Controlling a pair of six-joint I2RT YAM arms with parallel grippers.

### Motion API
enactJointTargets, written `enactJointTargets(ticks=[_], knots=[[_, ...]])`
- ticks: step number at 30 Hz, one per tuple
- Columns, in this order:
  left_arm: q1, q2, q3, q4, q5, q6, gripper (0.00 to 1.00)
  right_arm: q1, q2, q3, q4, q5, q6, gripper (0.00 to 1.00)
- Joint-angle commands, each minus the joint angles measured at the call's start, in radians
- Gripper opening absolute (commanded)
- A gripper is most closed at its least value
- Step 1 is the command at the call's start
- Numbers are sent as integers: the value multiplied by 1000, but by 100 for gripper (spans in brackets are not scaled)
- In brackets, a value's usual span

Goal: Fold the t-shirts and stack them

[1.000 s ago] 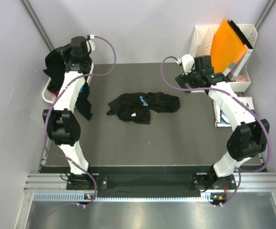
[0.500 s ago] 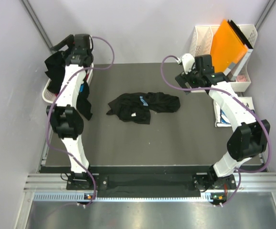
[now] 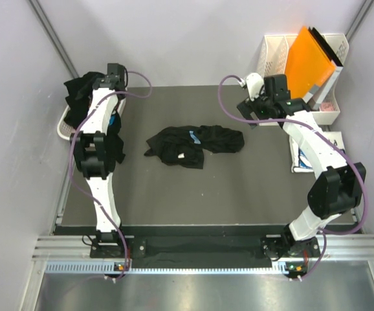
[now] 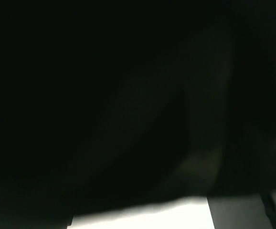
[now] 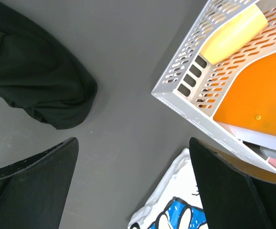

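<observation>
Status: left end effector is at your 10 o'clock, over the laundry basket at the far-left corner of the bench. It sits right against the pile of black tees heaped in the basket. Left wrist view is almost all black fabric and shows no fingers, so you can't tell whether it's open or gripping. One more dark garment hangs down the basket's bench side, partly behind the left arm.

Right end effector is open: both fingers are spread wide, with nothing between them and bare bench below. It hovers at about 1 o'clock, near the white file tray holding the orange folder.

Crumpled black tee lies unfolded at bench centre with a bit of blue print showing, clear of both arms. In the right wrist view its rounded edge sits at 10 o'clock from the fingers, not touching.

White tee with blue print lies folded at 3 o'clock by the bench's right edge, just beside the tray. In the top view the right forearm partly covers it.
</observation>
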Motion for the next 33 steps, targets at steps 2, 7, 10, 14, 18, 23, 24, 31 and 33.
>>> enactJointTargets(ticks=[2, 7, 10, 14, 18, 23, 24, 31, 33], knots=[[15, 30, -11, -63, 70, -148, 96, -3, -39, 61, -5, -36, 22, 100], [82, 134, 88, -173, 154, -215, 96, -3, -45, 62, -8, -35, 20, 100], [128, 185, 150, -236, 218, -270, 95, -3, -55, 50, -4, -33, 20, 100], [157, 193, 144, -236, 264, -295, 95, -3, -61, 32, 1, -35, 23, 100], [145, 116, 127, -157, 346, -312, 91, -1, -59, 35, -1, -33, 22, 100], [52, -154, -64, 122, 457, -214, 93, -1, -45, 52, -7, -36, 23, 100], [33, -227, -90, 147, 479, -189, 93, -1, -42, 52, -4, -38, 26, 100], [-109, -395, -184, 63, 731, -38, 94, 0, -32, 65, -2, -35, 20, 100], [-120, -415, -218, 5, 752, 42, 92, 0, -35, 65, -4, -33, 15, 100]])
